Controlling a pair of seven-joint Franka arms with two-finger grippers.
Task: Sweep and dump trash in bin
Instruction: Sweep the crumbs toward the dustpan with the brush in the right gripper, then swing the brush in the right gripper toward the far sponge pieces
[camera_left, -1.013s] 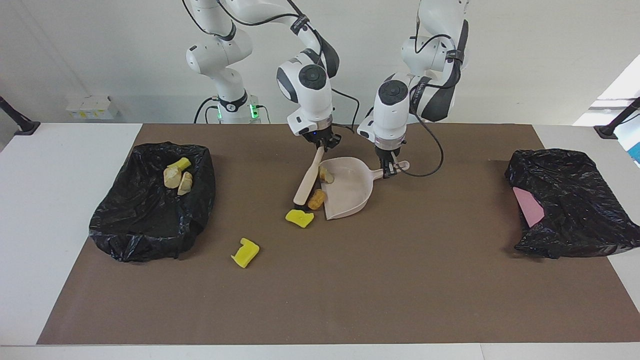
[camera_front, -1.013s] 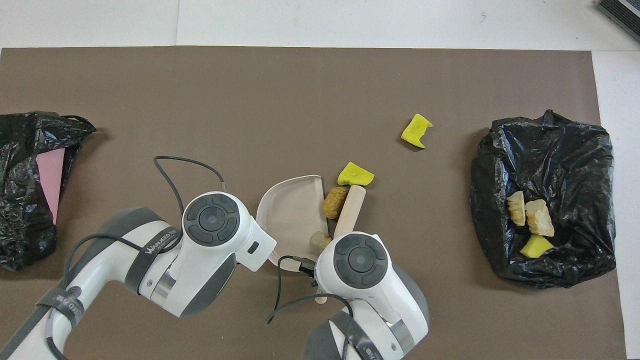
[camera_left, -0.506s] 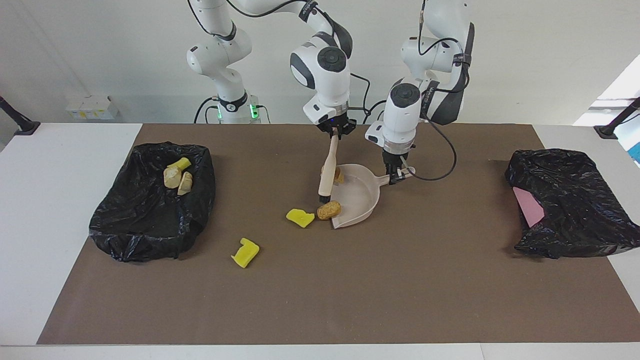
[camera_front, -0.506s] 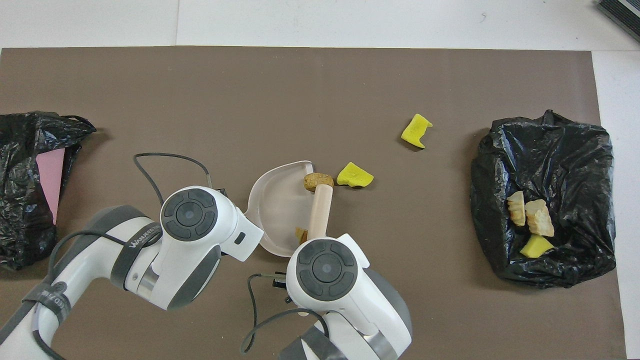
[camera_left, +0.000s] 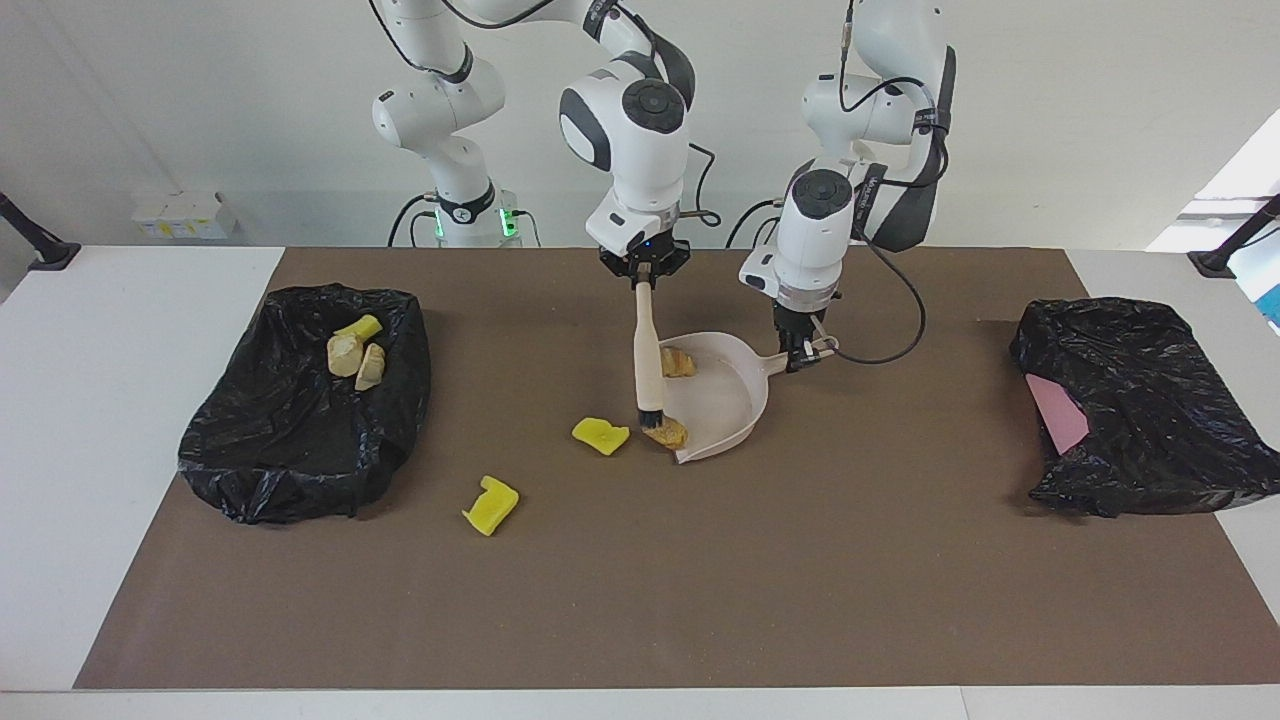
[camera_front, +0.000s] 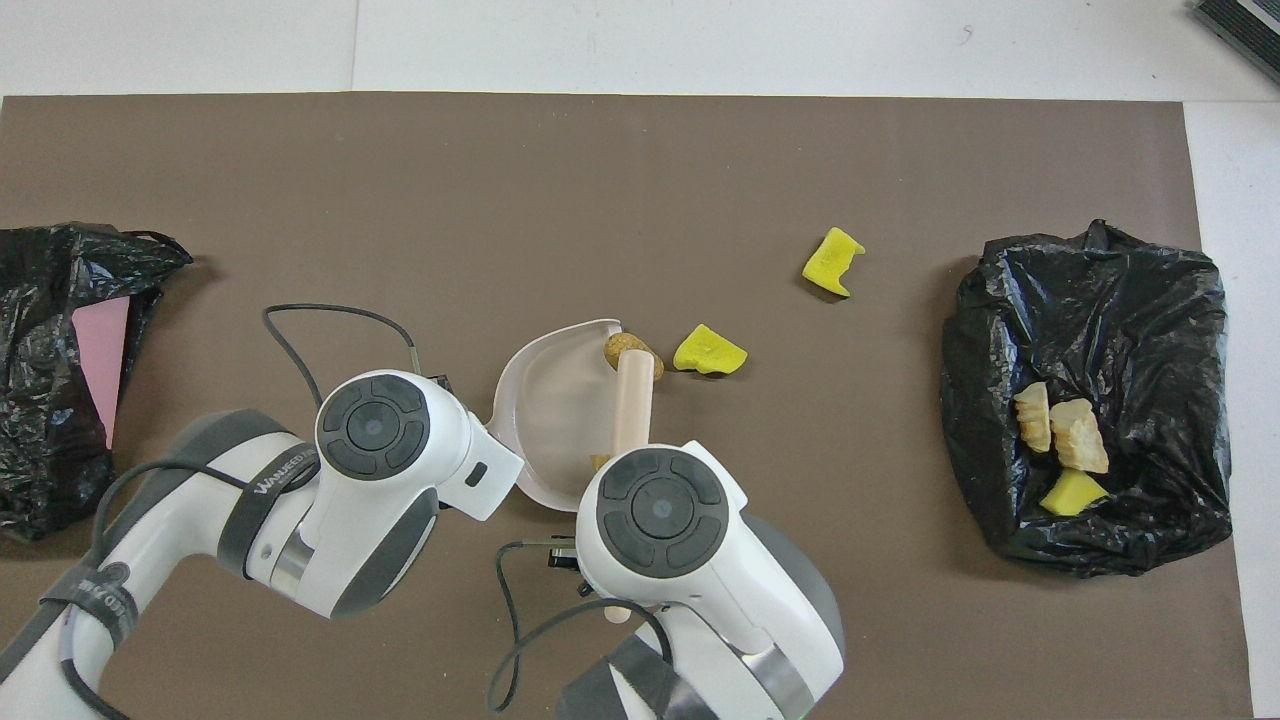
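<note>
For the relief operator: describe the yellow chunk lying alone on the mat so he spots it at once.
Start at the black bin at the right arm's end of the table. The yellow chunk lies on the mat beside it, farther from the robots than the dustpan. Unlike the other loose yellow piece, nothing lies close to it.

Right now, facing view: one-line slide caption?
Right gripper brushes a brown chunk into the dustpan held by the left gripper.
</note>
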